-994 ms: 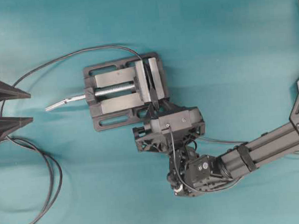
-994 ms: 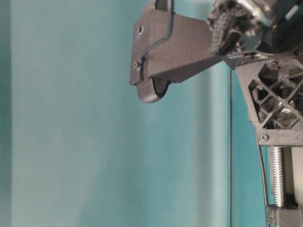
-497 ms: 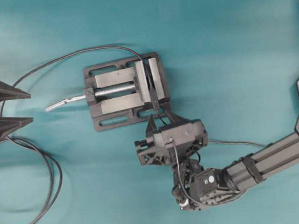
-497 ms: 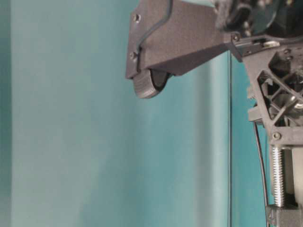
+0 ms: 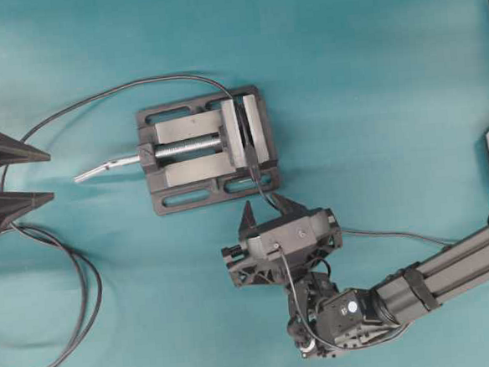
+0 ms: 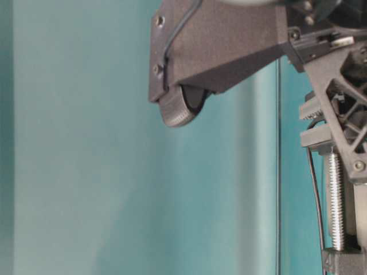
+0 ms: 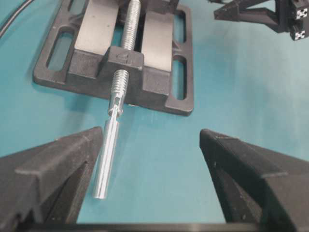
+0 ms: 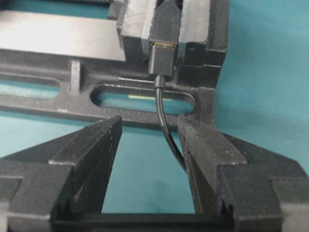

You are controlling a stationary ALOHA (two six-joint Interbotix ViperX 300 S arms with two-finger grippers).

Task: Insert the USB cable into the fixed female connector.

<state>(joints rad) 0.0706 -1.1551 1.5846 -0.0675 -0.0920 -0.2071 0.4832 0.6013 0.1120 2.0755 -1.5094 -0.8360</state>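
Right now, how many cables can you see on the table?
2. One cable arcs from the left edge to the vise; the USB cable runs from the vise's near side rightward under the right arm. More may be hidden.

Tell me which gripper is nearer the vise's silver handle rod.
Left. The left gripper sits open just beyond the rod's free end; the right gripper is just in front of the vise's near edge, by its right end.

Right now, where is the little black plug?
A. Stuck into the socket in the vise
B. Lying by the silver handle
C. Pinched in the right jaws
A: in the right wrist view the plug sits in the socket clamped in the vise, and the right jaws stand open around its cable only.
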